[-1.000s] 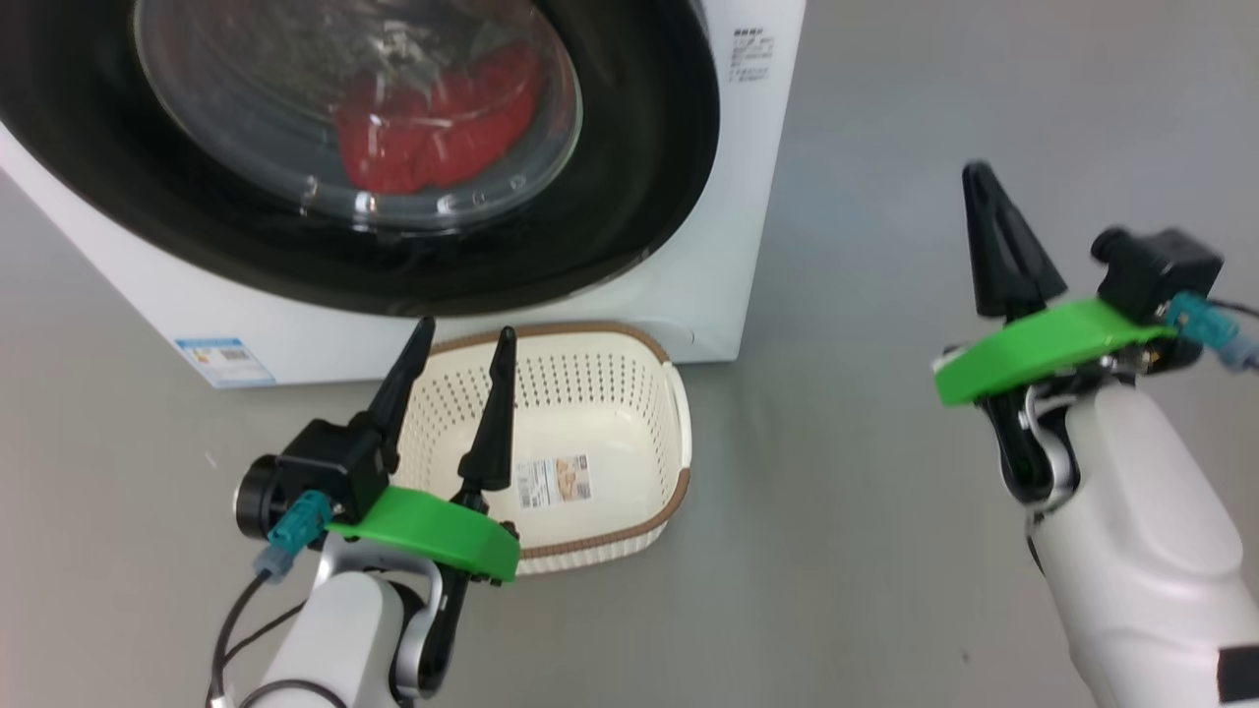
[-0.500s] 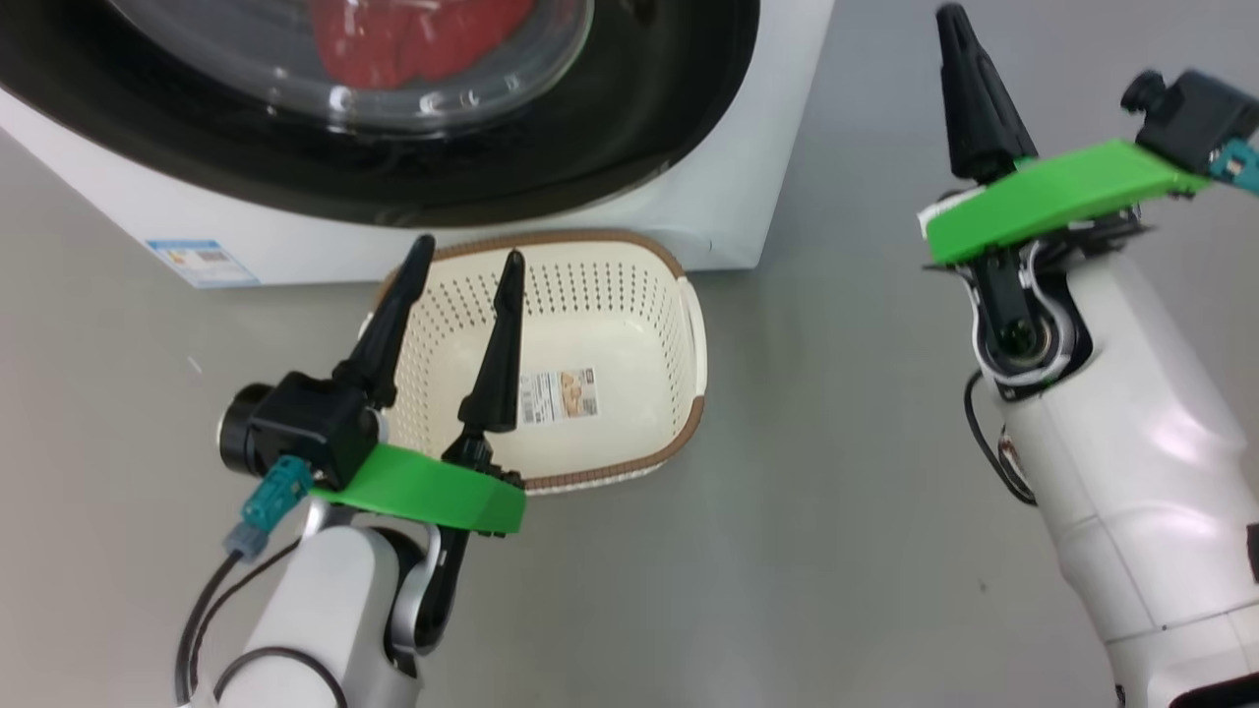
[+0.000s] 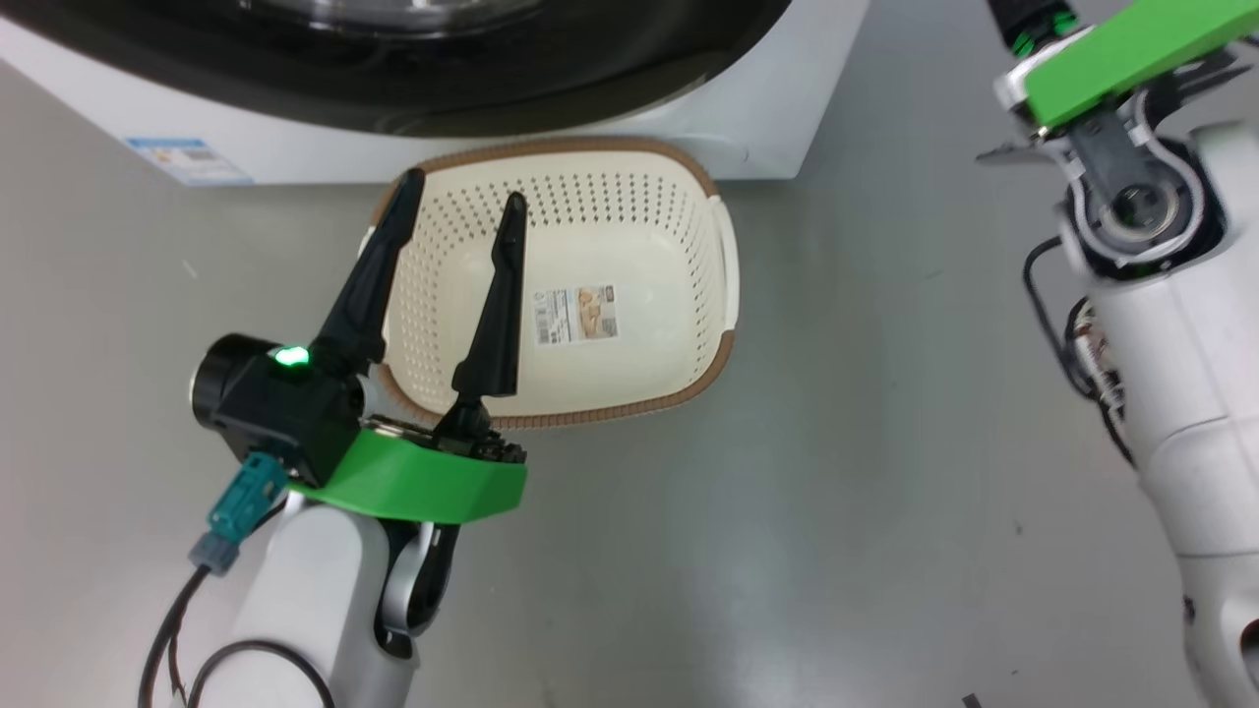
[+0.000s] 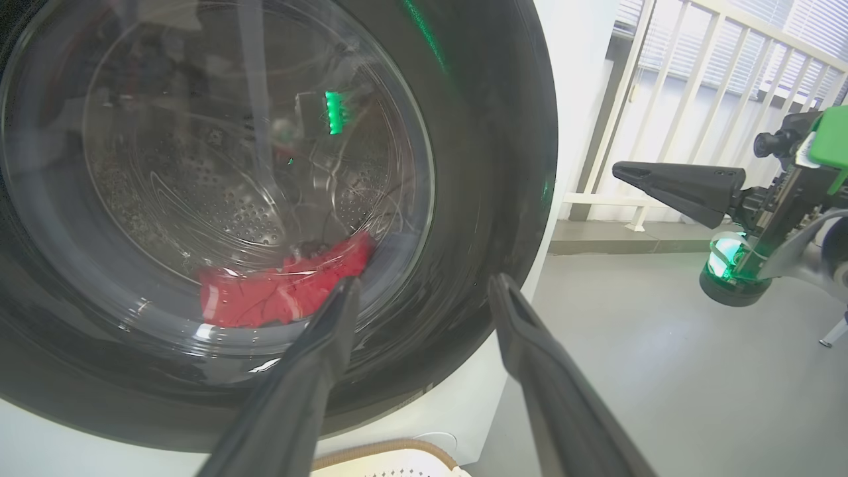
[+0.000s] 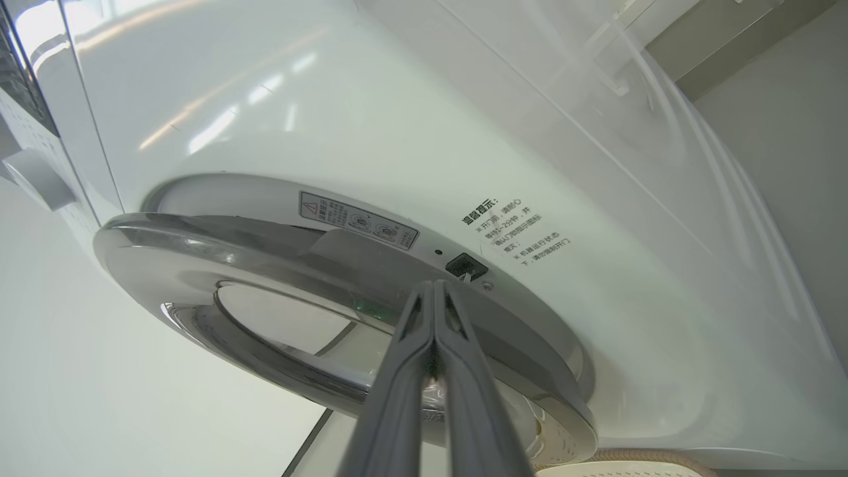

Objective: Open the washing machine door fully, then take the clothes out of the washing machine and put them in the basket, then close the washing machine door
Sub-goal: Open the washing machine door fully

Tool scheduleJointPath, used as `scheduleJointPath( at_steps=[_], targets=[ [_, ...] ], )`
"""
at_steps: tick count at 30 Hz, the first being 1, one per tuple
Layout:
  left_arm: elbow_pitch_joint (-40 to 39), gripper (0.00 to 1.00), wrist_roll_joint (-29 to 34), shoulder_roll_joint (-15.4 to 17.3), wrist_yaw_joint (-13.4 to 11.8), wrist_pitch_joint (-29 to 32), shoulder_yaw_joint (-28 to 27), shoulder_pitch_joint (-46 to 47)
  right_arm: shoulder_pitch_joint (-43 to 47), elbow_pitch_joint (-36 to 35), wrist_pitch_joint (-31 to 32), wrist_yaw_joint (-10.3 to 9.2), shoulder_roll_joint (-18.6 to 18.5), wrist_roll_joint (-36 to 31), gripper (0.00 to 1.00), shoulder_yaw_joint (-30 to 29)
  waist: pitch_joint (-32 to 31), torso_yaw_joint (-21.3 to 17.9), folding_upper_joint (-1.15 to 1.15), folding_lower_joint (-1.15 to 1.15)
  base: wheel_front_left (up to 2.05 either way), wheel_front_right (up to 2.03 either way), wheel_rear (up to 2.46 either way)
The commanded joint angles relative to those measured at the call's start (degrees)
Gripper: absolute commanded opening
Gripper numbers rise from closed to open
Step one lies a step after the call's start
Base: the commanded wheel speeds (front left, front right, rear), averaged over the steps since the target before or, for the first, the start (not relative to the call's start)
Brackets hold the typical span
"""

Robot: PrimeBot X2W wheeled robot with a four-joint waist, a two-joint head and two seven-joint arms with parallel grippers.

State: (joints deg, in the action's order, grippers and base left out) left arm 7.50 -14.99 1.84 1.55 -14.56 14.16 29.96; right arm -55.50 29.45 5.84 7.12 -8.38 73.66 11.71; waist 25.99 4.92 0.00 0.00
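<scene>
The washing machine stands at the top of the head view, its door with the black rim standing ajar. Red clothes lie behind the glass, low in the drum. The cream basket sits on the floor just in front of the machine, holding nothing but its paper label. My left gripper hangs open above the basket's left part, fingers pointing at the door. My right gripper is shut on nothing, its tips close to the door's chrome edge, beside a small black latch slot.
Bare grey floor spreads right of the basket and under both arms. A white railing stands behind the machine on the right. A blue sticker marks the machine's lower left front. My right forearm rises at the right edge.
The head camera has tilted down, so the machine slid up the picture. My right gripper has risen past the top edge toward the door's right side. The left gripper stays open over the basket.
</scene>
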Motion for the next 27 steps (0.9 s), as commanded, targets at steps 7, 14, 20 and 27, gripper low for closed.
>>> scheduleJointPath(
  at_steps=[7,14,20,27],
  targets=[
    [-3.2,1.0,0.8,1.0,0.4,-0.4,-1.9,0.7,-3.9,-2.3,3.9,0.36,-1.3,5.4,0.0,0.3,3.4,2.6,0.0,0.0,0.0,0.0,0.0],
    [-4.6,1.0,0.6,1.0,0.3,-0.4,-1.6,0.6,-7.0,-2.3,7.3,0.36,-2.2,9.7,0.0,-0.3,5.2,3.8,0.0,0.0,0.0,0.0,0.0],
    [-5.3,1.0,0.6,1.0,0.1,-0.4,-1.1,0.4,-8.8,-1.4,9.1,0.36,-3.2,10.8,0.0,0.0,6.3,4.8,0.0,0.0,0.0,0.0,0.0],
    [-5.8,1.0,0.6,1.0,0.0,-0.4,-0.8,0.4,-11.3,0.0,10.6,0.36,-3.7,11.4,0.0,0.6,7.5,5.9,0.0,0.0,0.0,0.0,0.0]
  ],
)
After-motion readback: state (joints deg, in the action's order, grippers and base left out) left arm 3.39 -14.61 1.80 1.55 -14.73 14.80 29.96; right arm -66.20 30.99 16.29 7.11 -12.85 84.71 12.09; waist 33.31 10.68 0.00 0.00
